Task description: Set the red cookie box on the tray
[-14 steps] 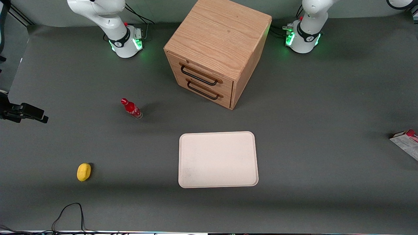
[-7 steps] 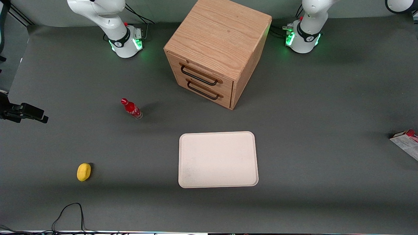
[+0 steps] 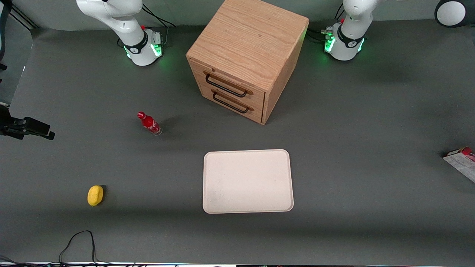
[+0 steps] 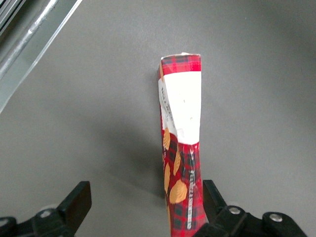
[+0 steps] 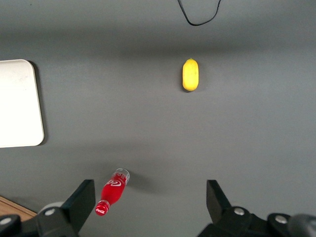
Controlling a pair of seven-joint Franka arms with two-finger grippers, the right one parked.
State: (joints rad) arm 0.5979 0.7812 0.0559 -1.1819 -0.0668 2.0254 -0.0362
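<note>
Big wooden cabinet (image 3: 246, 59) sits upper centre of the front view, clear of the route; the tray (image 3: 248, 181) waits bare at lower centre. At the right edge lies the red cookie box (image 3: 461, 159), on the counter, well apart from the tray. The pincer (image 4: 145, 207) hovers spread wide, the box's narrow edge between its fingers, nearer one: an off-centre squeeze could skid or tip it.

Robot lab: grey-matted table (image 3: 371, 111) w/ two white arm bases (image 3: 143, 50) lit green; loose cable (image 3: 79, 241); staged props, e.g. wooden drawer cabinet (image 3: 246, 48).
</note>
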